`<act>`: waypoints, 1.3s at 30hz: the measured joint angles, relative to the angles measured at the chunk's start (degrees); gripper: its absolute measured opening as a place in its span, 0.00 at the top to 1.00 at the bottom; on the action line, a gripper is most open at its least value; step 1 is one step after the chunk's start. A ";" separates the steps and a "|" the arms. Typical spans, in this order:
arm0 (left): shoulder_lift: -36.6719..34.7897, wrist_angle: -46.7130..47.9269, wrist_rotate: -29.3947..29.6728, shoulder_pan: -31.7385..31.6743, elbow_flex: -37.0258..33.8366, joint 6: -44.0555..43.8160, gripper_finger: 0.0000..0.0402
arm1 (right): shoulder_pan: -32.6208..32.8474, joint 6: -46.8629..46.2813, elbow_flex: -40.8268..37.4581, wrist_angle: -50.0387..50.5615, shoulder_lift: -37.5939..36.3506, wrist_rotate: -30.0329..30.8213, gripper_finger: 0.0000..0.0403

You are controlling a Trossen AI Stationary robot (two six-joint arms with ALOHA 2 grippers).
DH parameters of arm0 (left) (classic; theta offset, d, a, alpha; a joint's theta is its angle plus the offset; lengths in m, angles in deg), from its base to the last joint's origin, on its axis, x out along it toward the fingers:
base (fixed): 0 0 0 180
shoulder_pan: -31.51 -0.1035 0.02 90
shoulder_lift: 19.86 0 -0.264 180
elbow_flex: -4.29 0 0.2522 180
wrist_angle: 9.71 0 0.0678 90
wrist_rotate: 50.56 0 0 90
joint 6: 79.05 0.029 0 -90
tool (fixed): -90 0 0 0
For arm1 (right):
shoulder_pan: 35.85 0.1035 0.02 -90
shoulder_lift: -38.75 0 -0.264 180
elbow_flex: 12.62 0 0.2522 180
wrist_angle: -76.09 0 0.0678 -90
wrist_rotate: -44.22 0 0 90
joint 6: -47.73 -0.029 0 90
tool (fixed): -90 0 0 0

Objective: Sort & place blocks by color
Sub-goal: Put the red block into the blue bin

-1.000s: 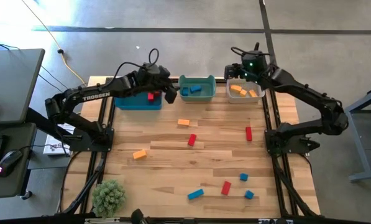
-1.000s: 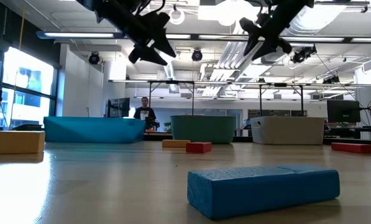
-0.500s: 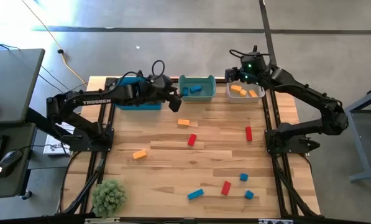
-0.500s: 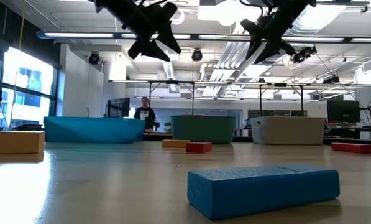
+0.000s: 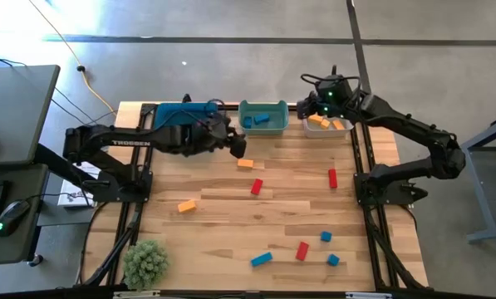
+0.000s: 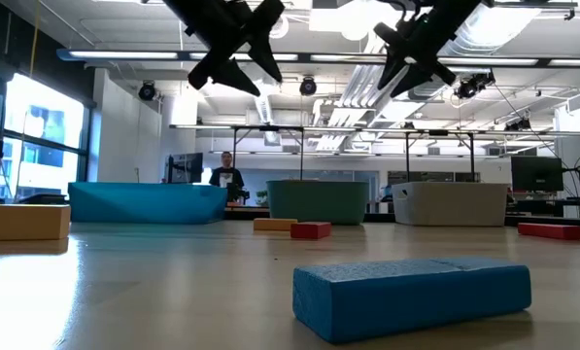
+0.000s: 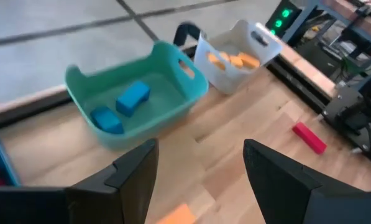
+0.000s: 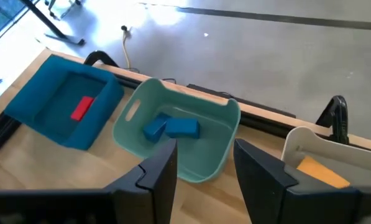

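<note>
Wooden plank table (image 5: 231,218), with three bins in a row along its far edge: blue plastic bin (image 8: 61,109) toward the far left corner, teal plastic bin (image 5: 262,118) at mid-edge, white plastic bin (image 5: 326,124) toward the far right corner.

Left gripper (image 5: 239,148) up over the table just in front of the teal bin, jaws spread wide, nothing between them. Right gripper (image 5: 302,106) raised over the far edge between the teal and white bins, jaws parted, likewise empty.

Sorted already: one red block (image 8: 81,107) in the blue bin, two blue blocks (image 8: 169,128) in the teal, orange blocks (image 5: 324,122) in the white.

Loose on the table:
- mid-table: orange block (image 5: 246,164), red block (image 5: 257,188)
- toward the right edge: red bar (image 5: 332,178)
- toward the left edge: orange block (image 5: 186,205)
- toward the near edge: blue bar (image 5: 261,259), red block (image 5: 302,251), two blue cubes (image 5: 326,237)
</note>
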 joint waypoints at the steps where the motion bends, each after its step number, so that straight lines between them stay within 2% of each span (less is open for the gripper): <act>1: 0.46 0.35 0.41 0.61 0.00 -1.27 0.44 | 0.28 0.14 -0.01 0.03 0.00 -0.01 0.64; 9: 6.84 -0.06 0.61 5.78 -0.02 -11.39 0.44 | 1.25 1.54 -0.05 3.92 0.00 0.52 0.64; 15: 12.14 -0.33 3.55 9.25 -0.04 -16.47 0.44 | 1.25 1.54 -0.07 6.82 0.00 0.52 0.64; 25: 20.66 -2.52 3.98 13.93 0.00 -25.72 0.44 | 1.25 1.56 -0.07 12.51 0.00 1.95 0.64; 32: 24.74 -5.15 3.66 16.28 1.11 -28.87 0.44 | 1.25 1.56 -0.07 14.90 0.02 2.99 0.64; 39: 29.81 -4.20 4.10 16.58 8.49 -25.72 0.44 | 1.25 1.56 -0.07 15.71 0.04 2.94 0.64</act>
